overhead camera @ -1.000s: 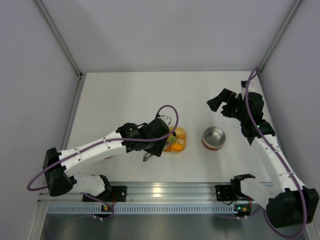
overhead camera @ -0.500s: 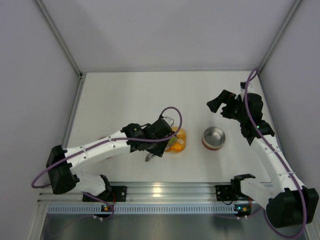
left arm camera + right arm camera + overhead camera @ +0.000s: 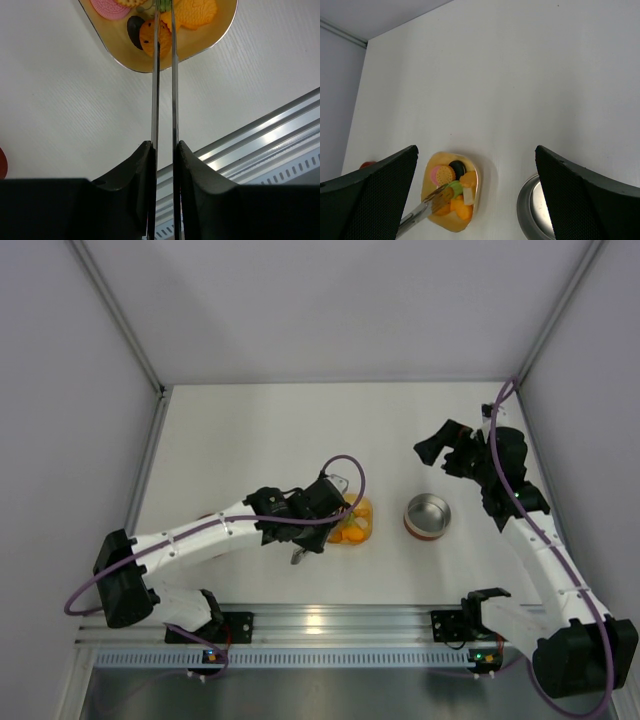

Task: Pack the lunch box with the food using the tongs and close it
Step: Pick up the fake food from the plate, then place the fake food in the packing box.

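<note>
The white table [image 3: 250, 430] fills the booth floor. The left arm [image 3: 190, 535] stretches from lower left toward the centre. The right arm [image 3: 530, 530] runs up the right side, and the right gripper [image 3: 476, 152] is spread wide, holding nothing. Just below centre sits the yellow dish [image 3: 202, 42]. Right of it, apart, is the steel lunch box [image 3: 428, 512] with its red band, uncovered. The left gripper [image 3: 164, 150] clamps the tongs [image 3: 174, 90], squeezing their 2 arms nearly parallel with a slim gap. Their tips reach into the dish at a green piece [image 3: 456, 188], among orange pieces [image 3: 195, 10], a pink piece [image 3: 107, 6] and a dark brown piece [image 3: 134, 27]. Whether the green one is pinched I cannot tell.
</note>
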